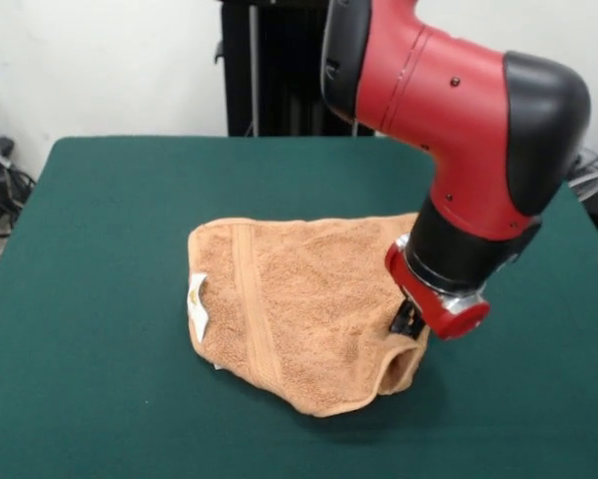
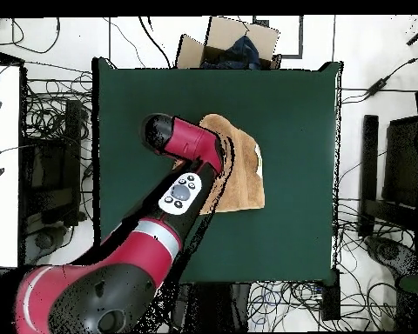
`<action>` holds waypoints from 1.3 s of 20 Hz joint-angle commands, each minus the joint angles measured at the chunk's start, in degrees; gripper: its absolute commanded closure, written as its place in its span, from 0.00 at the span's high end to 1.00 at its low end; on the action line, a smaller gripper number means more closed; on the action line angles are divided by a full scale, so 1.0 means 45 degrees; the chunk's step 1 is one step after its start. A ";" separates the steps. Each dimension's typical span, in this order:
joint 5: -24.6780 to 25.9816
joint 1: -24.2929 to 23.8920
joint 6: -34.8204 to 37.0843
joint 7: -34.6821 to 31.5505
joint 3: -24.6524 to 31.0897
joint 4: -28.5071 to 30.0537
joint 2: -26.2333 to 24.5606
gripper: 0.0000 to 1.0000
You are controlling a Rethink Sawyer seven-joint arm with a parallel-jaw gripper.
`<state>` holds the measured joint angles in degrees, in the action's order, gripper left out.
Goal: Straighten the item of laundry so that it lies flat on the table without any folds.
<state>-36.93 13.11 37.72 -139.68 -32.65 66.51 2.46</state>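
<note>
The tan-orange towel [image 1: 299,299] lies crumpled in the middle of the dark green table [image 1: 99,249], with folds along its near edge. Its white label [image 1: 198,304] sticks out at the left edge. The towel's right corner [image 1: 401,367] is curled up into a raised loop. My gripper [image 1: 408,321] is right at that raised corner, mostly hidden behind the red wrist. In the overhead view the towel [image 2: 243,170] shows to the right of my arm [image 2: 191,187], which hides the gripper and the towel's left part. The table [image 2: 291,113] is much larger than the towel.
My red and black arm [image 1: 448,110] leans over the table's right half in the front view. A cardboard box [image 2: 234,43] stands beyond the table's far edge in the overhead view. Cables and equipment lie on the floor around the table.
</note>
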 commanded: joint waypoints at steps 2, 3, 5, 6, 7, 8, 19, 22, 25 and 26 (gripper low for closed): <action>-0.0425 -0.0927 0.1152 -0.2424 0.1937 0.1919 0.0460 0.00; -0.0393 -0.1086 0.1405 -0.2181 0.2070 0.1990 0.0635 0.00; -0.0375 -0.1375 0.1907 -0.1888 0.2342 0.2085 0.0902 0.00; -0.0374 -0.1491 0.2079 -0.1798 0.2475 0.2135 0.1006 0.00; -0.0308 -0.1650 0.2283 -0.1607 0.2593 0.2168 0.1118 0.00; -0.0273 -0.1738 0.2422 -0.1548 0.2676 0.2201 0.1199 0.00; 0.0089 -0.2500 0.3458 -0.0913 0.3527 0.2541 0.1978 0.00; 0.0096 -0.2706 0.3446 -0.0598 0.3860 0.2712 0.2190 0.00; -0.0259 -0.3274 0.3232 0.0304 0.4799 0.3332 0.2585 0.00; -0.0340 -0.3437 0.3159 0.0525 0.5069 0.3497 0.2676 0.00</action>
<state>-36.94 0.21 48.53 -139.68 -21.79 73.29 13.42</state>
